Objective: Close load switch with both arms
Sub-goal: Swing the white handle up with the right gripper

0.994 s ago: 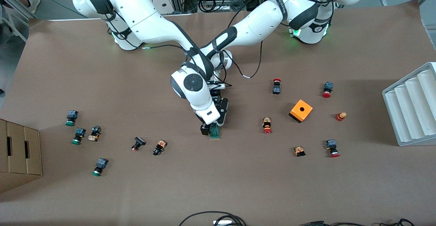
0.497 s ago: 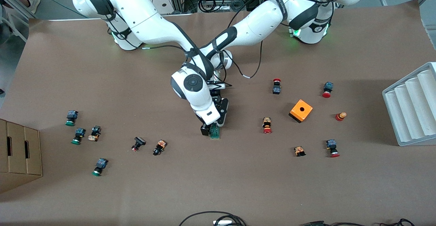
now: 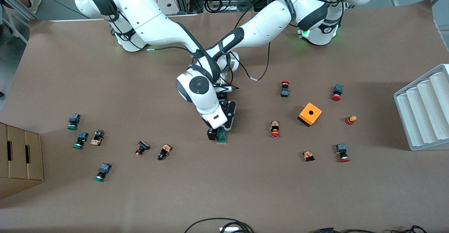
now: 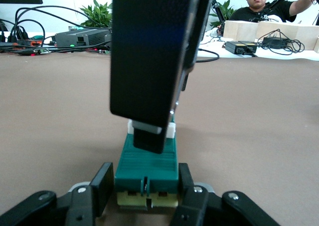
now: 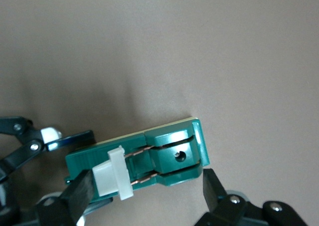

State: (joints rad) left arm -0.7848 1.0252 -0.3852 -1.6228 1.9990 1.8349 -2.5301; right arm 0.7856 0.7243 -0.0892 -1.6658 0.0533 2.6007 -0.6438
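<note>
Partly hidden: load switch (image 3: 221,135) | left gripper (image 4: 144,188) clamping | right gripper (image 5: 147,191) astride

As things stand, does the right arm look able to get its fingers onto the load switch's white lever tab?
Probably yes. The right gripper hangs open directly over the load switch, its fingers straddling the white lever tab with nothing between. The left gripper, shut on the switch's end, grips lower down and leaves the tab free.

load switch (image 3: 221,135) on table (image 3: 245,191), mid-table
</note>
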